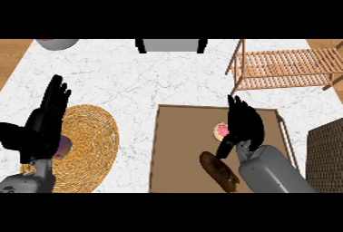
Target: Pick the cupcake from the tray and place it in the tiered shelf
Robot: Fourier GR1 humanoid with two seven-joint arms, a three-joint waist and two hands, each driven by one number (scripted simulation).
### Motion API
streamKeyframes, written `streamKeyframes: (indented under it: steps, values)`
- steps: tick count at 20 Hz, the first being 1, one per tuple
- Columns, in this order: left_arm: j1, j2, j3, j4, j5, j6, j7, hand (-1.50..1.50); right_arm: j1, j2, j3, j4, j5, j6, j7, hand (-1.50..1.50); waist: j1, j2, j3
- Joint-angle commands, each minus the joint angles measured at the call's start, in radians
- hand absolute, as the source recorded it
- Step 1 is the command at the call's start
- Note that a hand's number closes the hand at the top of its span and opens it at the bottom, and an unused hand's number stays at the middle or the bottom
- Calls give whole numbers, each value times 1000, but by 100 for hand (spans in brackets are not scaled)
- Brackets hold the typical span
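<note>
Two hands are in view. Right hand (242, 121) is over the tray (175, 149), fingers extended and apart, holding nothing, just right of the cupcake (220, 131), which sits on the tray and is partly hidden by the hand. A brown loaf (218, 170) lies near it. Left hand (41, 123) rests open at left, over a woven mat (90, 145). Shelf (285, 68) stands far right.

White marble counter (167, 77) with grey veins fills the view. Wooden floor (13, 54) shows at both upper corners. A grey bowl (57, 43) peeks in top left, and a dark wicker basket (326, 154) sits at the right edge.
</note>
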Motion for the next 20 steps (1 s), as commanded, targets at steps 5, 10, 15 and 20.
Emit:
streamKeyframes:
  steps: [5, 10, 15, 20]
  values:
    - [22, -37, 13, -57, -44, -13, 38, 0, 94, 93, -19, -16, 127, -12, 20, -150, -1, -1, 0]
    - [32, -75, 13, 12, -65, -39, -48, 0, 10, 166, -95, 145, 128, 8, -25, -150, 1, 1, 0]
    - [13, -48, 45, -38, -59, -54, 46, 0, 40, 121, -82, 220, 160, 11, -161, 150, 1, 1, 0]
    - [32, -101, 33, 53, -87, -54, -83, 0, 19, 110, -49, 267, 265, -45, -214, 150, 1, 2, 0]
